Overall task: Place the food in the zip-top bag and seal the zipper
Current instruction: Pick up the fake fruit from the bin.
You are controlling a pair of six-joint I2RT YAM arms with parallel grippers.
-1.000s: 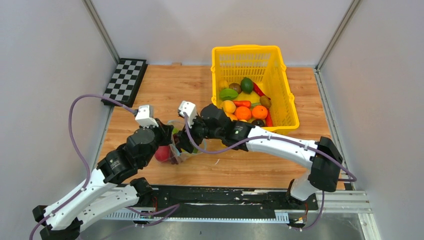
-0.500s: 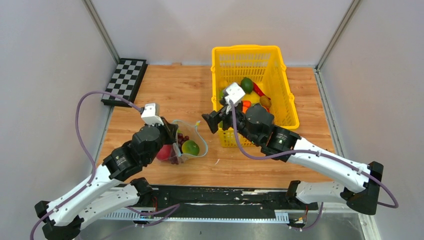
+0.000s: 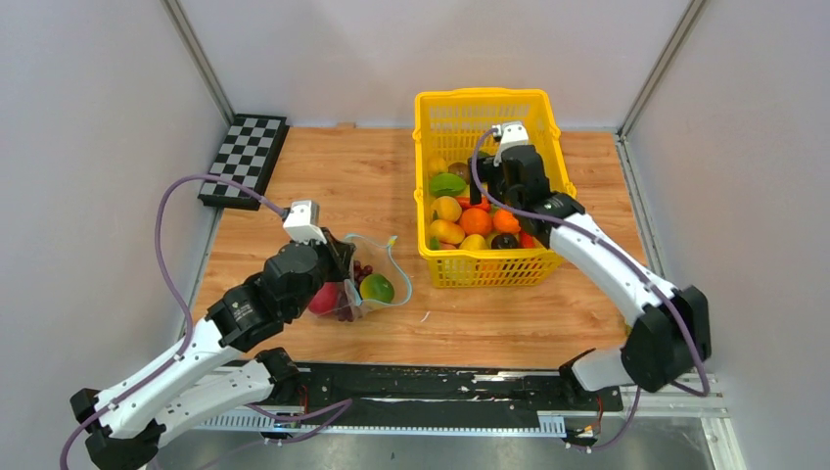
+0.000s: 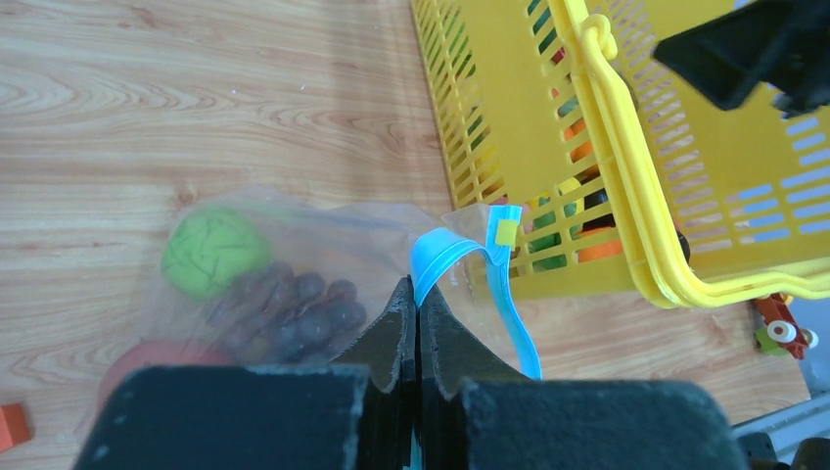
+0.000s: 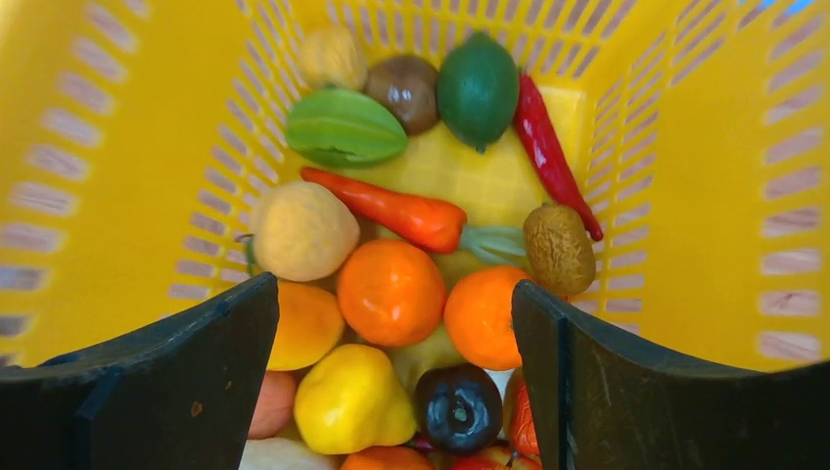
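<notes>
The clear zip-top bag [image 3: 370,284] lies on the wooden table left of the basket. It holds a green lime [image 3: 377,287], dark grapes [image 4: 294,304] and a red fruit [image 3: 323,299]. My left gripper [image 4: 418,294] is shut on the teal-blue zipper [image 4: 445,245] at the bag's mouth, which curls open. The gripper also shows in the top view [image 3: 345,266]. My right gripper [image 5: 391,333] is open and empty above the yellow basket [image 3: 480,103]. Below it lie oranges [image 5: 391,291], a yellow fruit [image 5: 352,397] and a dark plum [image 5: 458,406]. In the top view it hangs over the basket's middle [image 3: 486,196].
The basket [image 5: 108,147] also holds a carrot [image 5: 387,209], a red chilli [image 5: 548,152], a green avocado [image 5: 477,88] and more fruit. A checkerboard [image 3: 245,157] lies at the far left. Grey walls close three sides. A small red piece [image 4: 783,323] lies near the table's front edge.
My right arm has swung away from the bag to above the basket, its gripper open. The green lime now lies in the bag. My left gripper keeps its hold on the zipper.
</notes>
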